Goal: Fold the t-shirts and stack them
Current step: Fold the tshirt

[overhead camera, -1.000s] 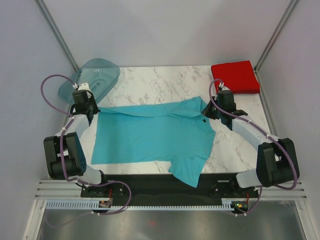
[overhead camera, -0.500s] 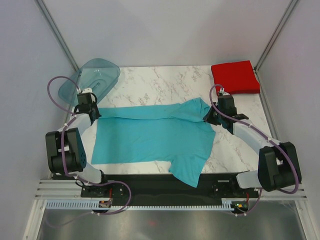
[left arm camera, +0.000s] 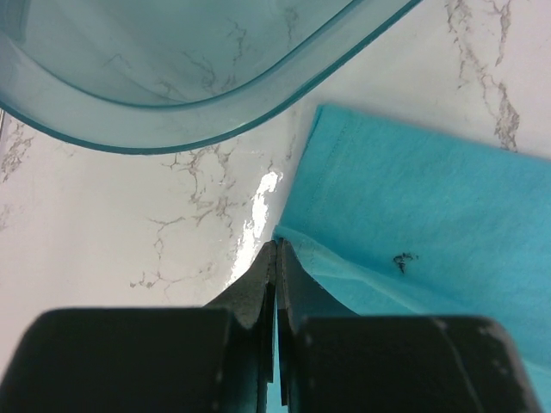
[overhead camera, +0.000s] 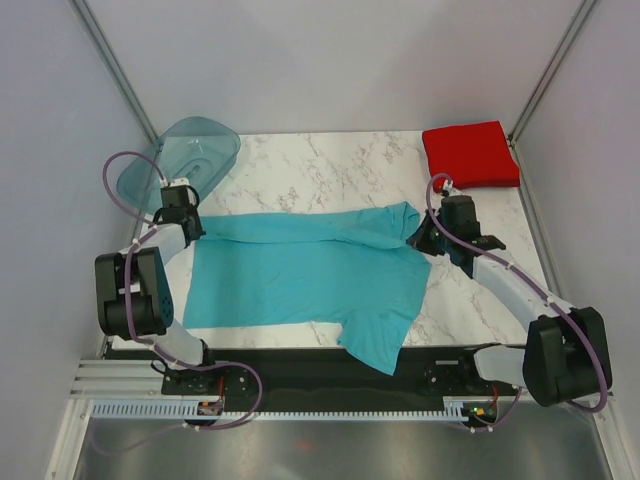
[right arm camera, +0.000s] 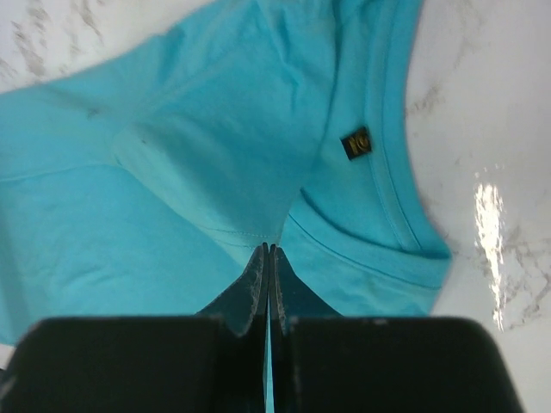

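**Left end effector** (left arm camera: 275, 249): fingers pressed together, pinching a raised fold at the left far corner of the teal shirt (overhead camera: 300, 275), near the tray (overhead camera: 180, 155).

**Right end effector** (right arm camera: 269, 249): fingers pressed together, pinching a fold of the same shirt just beside the collar, near a small dark label (right arm camera: 355, 143).

**Teal shirt:** spread across the table (overhead camera: 320, 165) between both arms. Its far edge is gathered into a ridge, and one sleeve lies over the table's near edge.

**Red shirt** (overhead camera: 470, 153): folded square at the far right corner, apart from the teal shirt.

**Tray:** translucent teal, at the far left corner.
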